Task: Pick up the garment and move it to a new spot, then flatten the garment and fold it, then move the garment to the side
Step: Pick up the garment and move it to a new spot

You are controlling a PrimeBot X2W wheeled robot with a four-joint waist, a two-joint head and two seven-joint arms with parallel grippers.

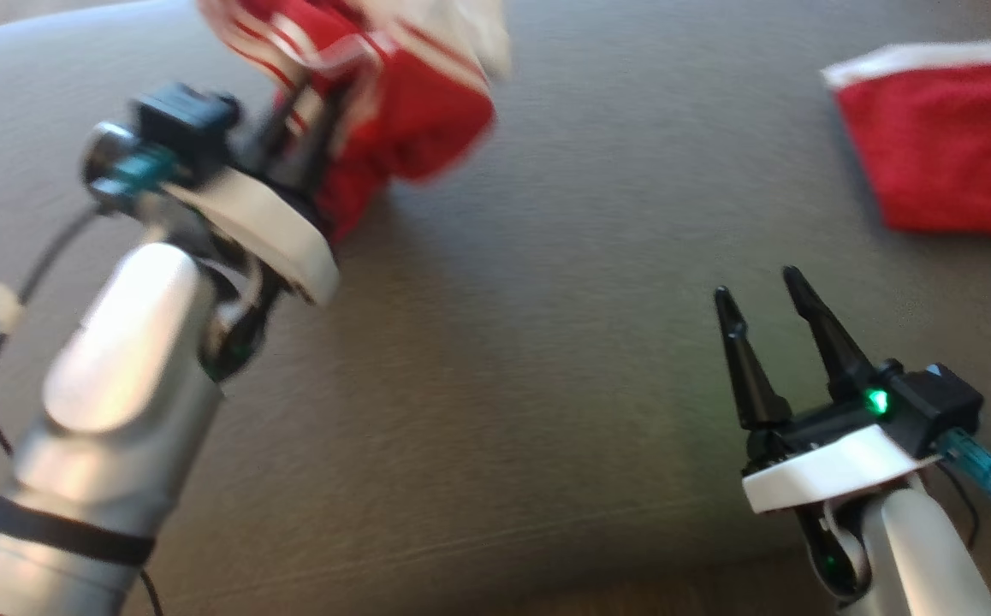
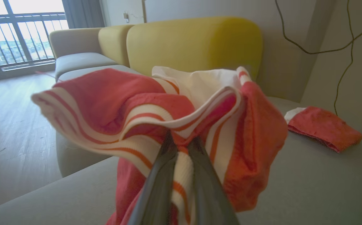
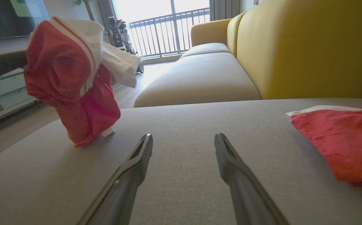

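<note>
Garment (image 1: 427,111) of red cloth with white stripes and a white panel hangs bunched from the left gripper (image 1: 311,103), above the far left part of a grey cushion (image 1: 504,359). That gripper's two dark fingers (image 2: 159,181) are pinched almost together on a striped band of the garment (image 2: 112,93), their tips buried in a fold of it. Most of the cloth is lifted off the cushion. In the right wrist view its lowest red fold (image 3: 81,137) reaches down to the grey surface and seems to touch it, with a small white tag just beside it. The head view is blurred around the left arm and the cloth.

The right gripper (image 1: 756,287) hovers over the near right part of the cushion, well apart from the garment. Its fingers (image 3: 131,168) are spread wide with bare grey fabric between them, and they hold nothing.

A second red cloth (image 1: 949,145) with a white edge lies flat at the far right of the cushion, beyond the right gripper and not touching it. Behind the cushion stands a yellow sofa back (image 3: 309,47) with pale seats (image 3: 199,81) running toward a balcony railing (image 3: 168,28). A wooden floor (image 2: 12,131) lies to the left, and a thin cable (image 2: 343,47) hangs on the wall.
</note>
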